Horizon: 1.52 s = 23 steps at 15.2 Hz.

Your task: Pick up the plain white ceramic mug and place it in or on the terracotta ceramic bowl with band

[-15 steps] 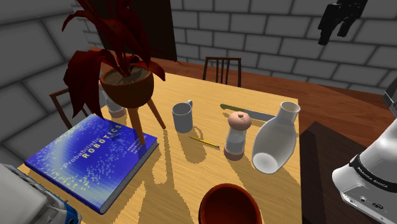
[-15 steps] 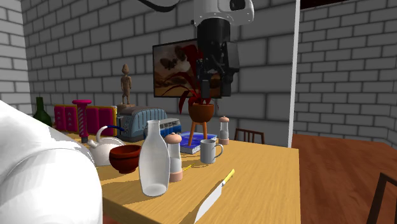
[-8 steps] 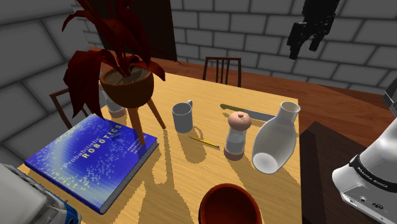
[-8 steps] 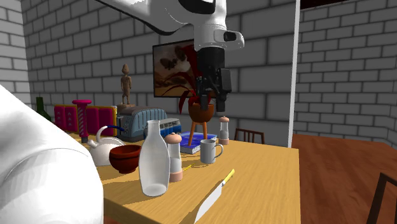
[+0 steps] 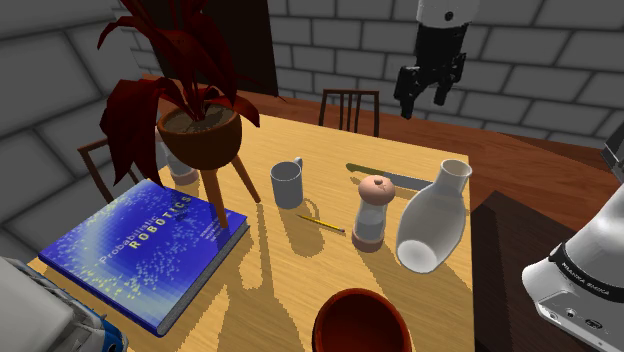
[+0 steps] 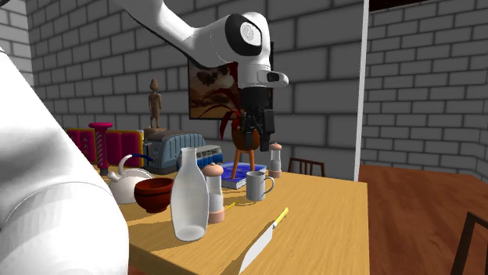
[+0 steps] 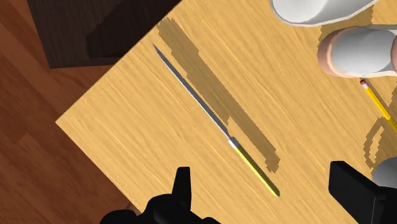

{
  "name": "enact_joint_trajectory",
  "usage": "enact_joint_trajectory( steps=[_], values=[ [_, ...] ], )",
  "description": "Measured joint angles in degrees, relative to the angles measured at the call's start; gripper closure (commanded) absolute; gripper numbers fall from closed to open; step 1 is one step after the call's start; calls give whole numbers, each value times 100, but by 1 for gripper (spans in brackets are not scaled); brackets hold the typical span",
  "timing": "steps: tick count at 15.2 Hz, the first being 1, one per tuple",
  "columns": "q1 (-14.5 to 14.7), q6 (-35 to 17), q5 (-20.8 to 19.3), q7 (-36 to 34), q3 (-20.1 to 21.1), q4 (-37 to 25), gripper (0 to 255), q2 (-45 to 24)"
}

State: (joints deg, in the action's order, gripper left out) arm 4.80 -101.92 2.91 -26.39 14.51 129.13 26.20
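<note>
Nothing of the task looked done: the gripper point(image 5: 421, 102) hung high over the table's point(image 5: 300, 262) far edge, fingers point(image 7: 182, 188) wide apart and empty, while the pale mug point(image 5: 287, 184) stood untouched, well apart from the empty terracotta bowl point(image 5: 361, 322).

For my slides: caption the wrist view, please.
The gripper, fingers open, above a yellow-handled knife on the wooden table.

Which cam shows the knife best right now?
Wrist view: the knife lies whole, blade and yellow handle. Shoulder view: the grinder hides part of it. Second exterior view: foreshortened at the table's near edge.
</note>
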Motion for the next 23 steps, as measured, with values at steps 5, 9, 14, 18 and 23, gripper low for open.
enact_joint_trajectory(
  steps=[5,9,14,18,23],
  values=[
    [57,-474,-51,-555,412,-432,0,-859],
    [121,-817,-218,-1055,724,-833,0,-1592],
    [250,-1130,-617,-1691,1008,-1517,0,-2625],
    [458,-1220,-1053,-2197,1125,-2282,0,-3547],
    [877,-1159,-1580,-2725,1118,-3414,0,-4703]
  ],
)
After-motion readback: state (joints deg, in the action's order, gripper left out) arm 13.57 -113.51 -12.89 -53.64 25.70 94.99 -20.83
